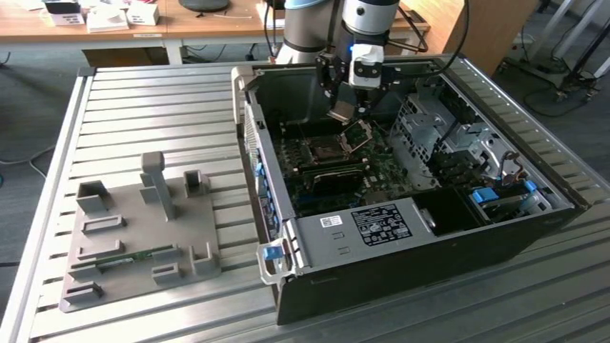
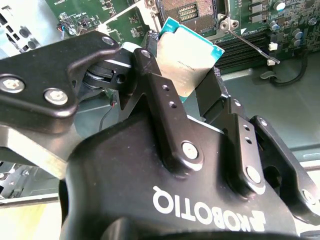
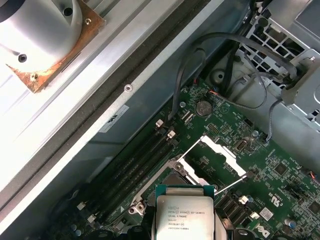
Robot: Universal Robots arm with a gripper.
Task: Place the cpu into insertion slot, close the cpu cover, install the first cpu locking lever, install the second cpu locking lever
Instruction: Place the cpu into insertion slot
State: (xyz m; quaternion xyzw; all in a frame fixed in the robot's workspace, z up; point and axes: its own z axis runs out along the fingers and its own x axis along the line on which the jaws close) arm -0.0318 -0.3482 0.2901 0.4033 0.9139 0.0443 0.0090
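My black two-finger claw (image 2: 182, 75) pinches the small silver-topped square cpu (image 2: 187, 55) by its edges, tilted. The dark square insertion slot (image 2: 189, 10) lies just beyond the claw, with the silvery cpu cover frame (image 3: 220, 150) raised. I'd level the cpu and match its corners first.

I see an open computer case (image 1: 410, 266) on the slatted counter (image 1: 153, 121), a grey fixture plate (image 1: 143, 232) beside it toward the exterior view's left, memory slots (image 3: 132, 167) inside.

A wooden desk (image 1: 191, 25) with small white boxes (image 1: 105, 18) stands behind the ribbed metal table (image 1: 143, 114); the floor (image 1: 24, 107) is grey.
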